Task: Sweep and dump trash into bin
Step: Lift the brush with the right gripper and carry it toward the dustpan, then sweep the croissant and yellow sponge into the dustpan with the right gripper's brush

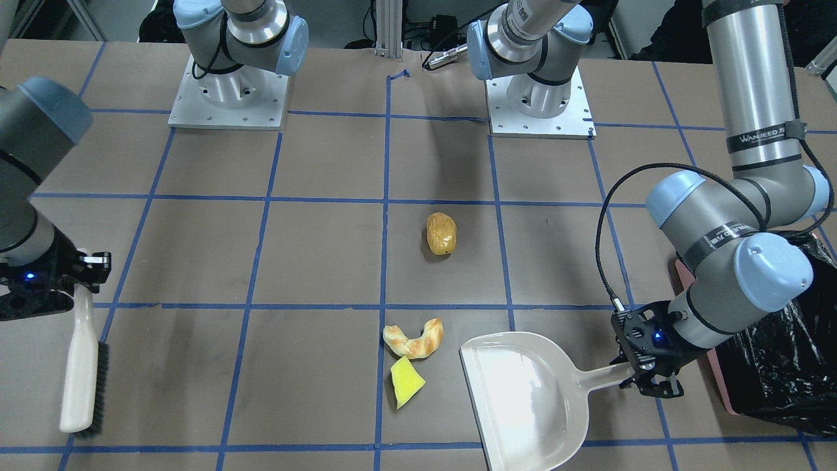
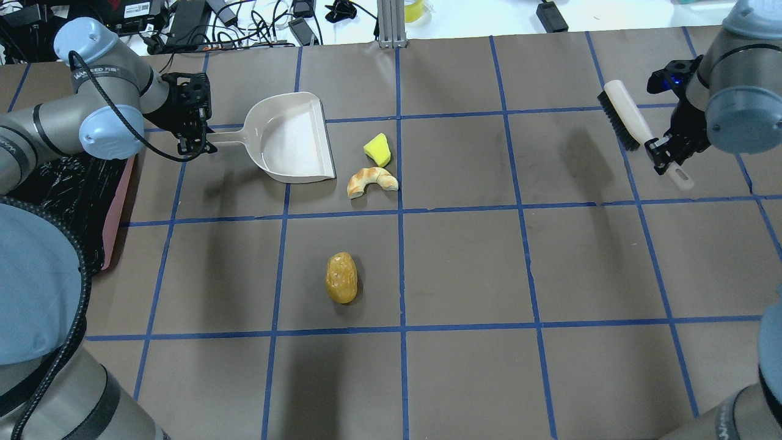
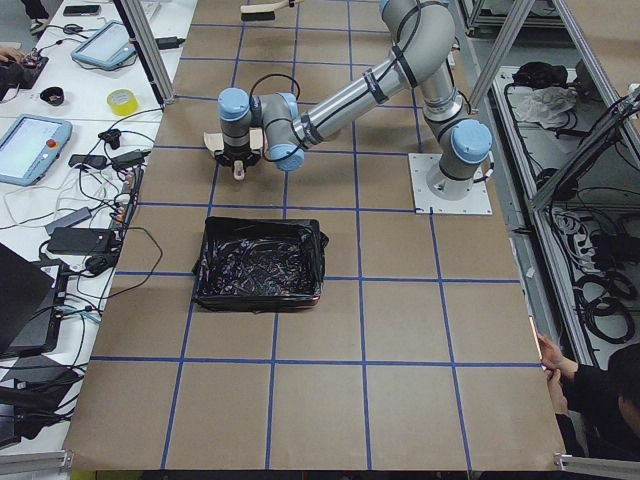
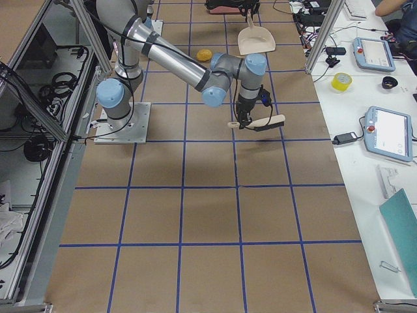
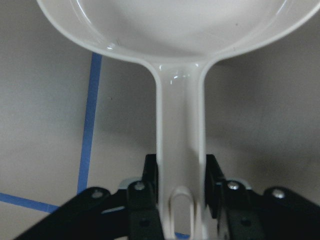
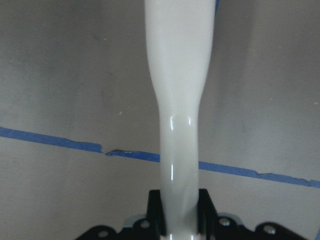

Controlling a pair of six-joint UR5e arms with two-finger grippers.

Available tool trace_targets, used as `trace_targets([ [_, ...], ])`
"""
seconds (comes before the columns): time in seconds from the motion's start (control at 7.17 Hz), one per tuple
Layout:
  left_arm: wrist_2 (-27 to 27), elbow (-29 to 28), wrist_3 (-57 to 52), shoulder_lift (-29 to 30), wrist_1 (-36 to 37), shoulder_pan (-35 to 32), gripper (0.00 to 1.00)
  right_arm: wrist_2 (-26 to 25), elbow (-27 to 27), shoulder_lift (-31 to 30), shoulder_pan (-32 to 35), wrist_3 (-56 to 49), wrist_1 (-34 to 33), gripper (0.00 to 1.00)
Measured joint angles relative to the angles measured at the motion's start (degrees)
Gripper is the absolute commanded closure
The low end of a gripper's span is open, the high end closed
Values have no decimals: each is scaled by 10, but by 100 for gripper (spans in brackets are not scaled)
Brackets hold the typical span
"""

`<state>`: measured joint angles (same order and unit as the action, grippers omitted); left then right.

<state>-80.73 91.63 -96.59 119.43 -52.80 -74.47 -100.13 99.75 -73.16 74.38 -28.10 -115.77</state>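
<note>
Your pastry (image 2: 371,181) and wedge (image 2: 378,150) lie close together toward the bench's far edge, just beside the dustpan (image 2: 293,146) and its open lip; the lump (image 2: 341,278) sits apart, nearer the robot's edge. The left end effector (image 2: 201,143), clamped on the dustpan handle, is nearer them. The right end effector (image 2: 663,154) grips the brush (image 2: 626,116) by the right edge, so your sweep should run leftward into the dustpan, with the bin (image 2: 120,201) at the left edge

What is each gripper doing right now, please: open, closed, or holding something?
Left gripper: closed on the handle of the beige plastic dustpan.
Right gripper: closed on the handle of the cream-handled black-bristled brush.
</note>
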Motion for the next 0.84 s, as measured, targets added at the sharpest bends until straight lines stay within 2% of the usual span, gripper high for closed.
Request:
trace_targets([
  [0.42,-16,35,-12,-32,-2,-13,95,-23,-1,-16,169,260,72,84],
  [0.7,-52,60,-28,-45,1,-19,95,17,-12,6,287,444,88,85],
  [0.84,-59,65,-30,-48,2,-20,95,57,-28,27,320,488,98,85],
])
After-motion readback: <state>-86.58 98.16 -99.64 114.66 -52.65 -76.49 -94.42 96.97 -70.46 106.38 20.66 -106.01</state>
